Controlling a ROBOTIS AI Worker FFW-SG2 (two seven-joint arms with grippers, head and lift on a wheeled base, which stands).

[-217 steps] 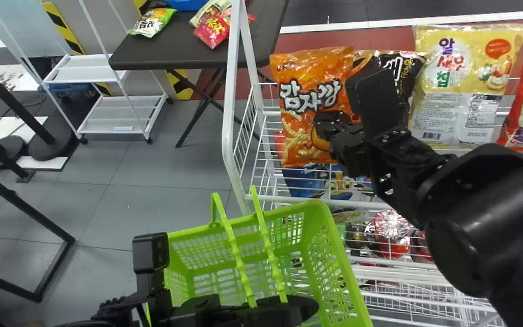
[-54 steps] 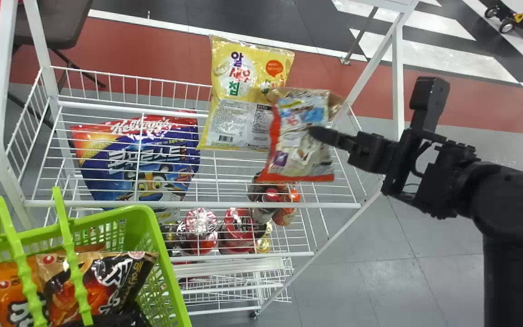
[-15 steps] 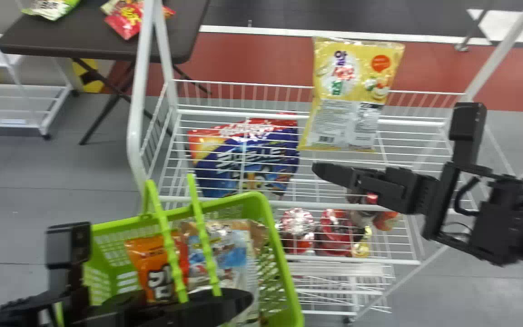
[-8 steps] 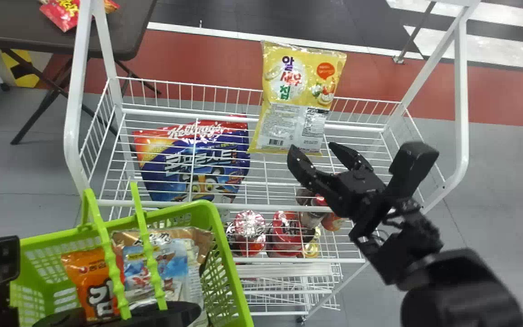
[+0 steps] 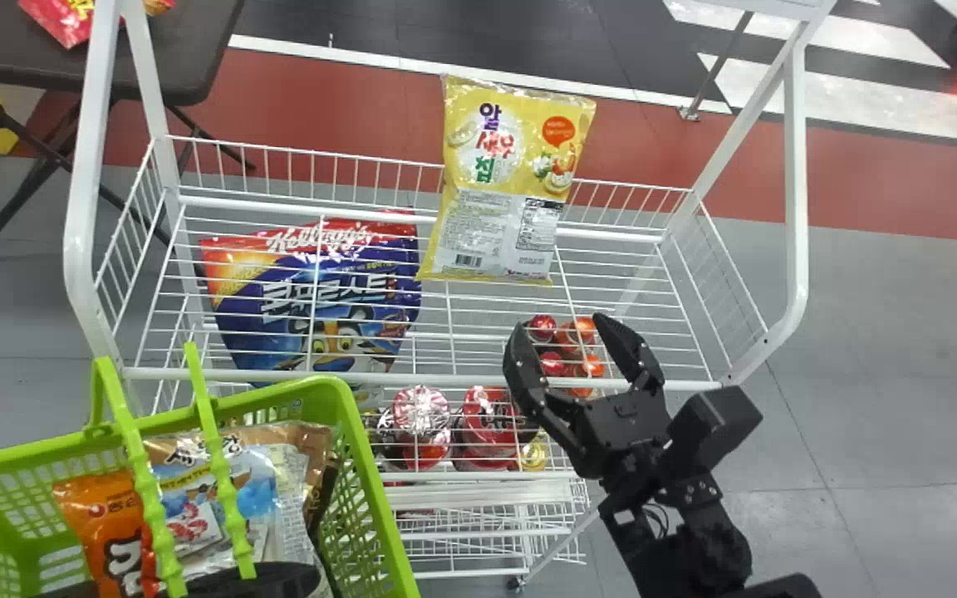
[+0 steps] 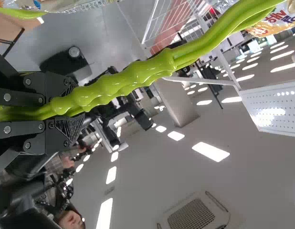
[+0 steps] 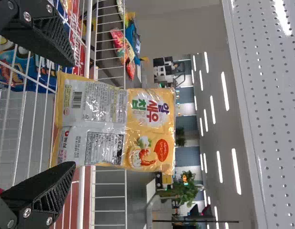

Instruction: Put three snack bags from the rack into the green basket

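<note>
Yellow-and-white snack bag (image 5: 507, 178) with an orange dot; bright lime-green basket (image 5: 379, 498); plain white rack (image 5: 437, 380).

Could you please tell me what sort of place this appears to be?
Probably a mock shop in an indoor hall: a white wire rack holds a yellow plastic snack bag, a green plastic basket holds more, and long white ceiling lights run in rows.

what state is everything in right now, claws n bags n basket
right claw: open, empty
left claw: shut on basket handles
basket handles: raised
basket: upright, bags inside
orange bag: in basket
blue-and-white bag: in basket
yellow bag: upright on rack
</note>
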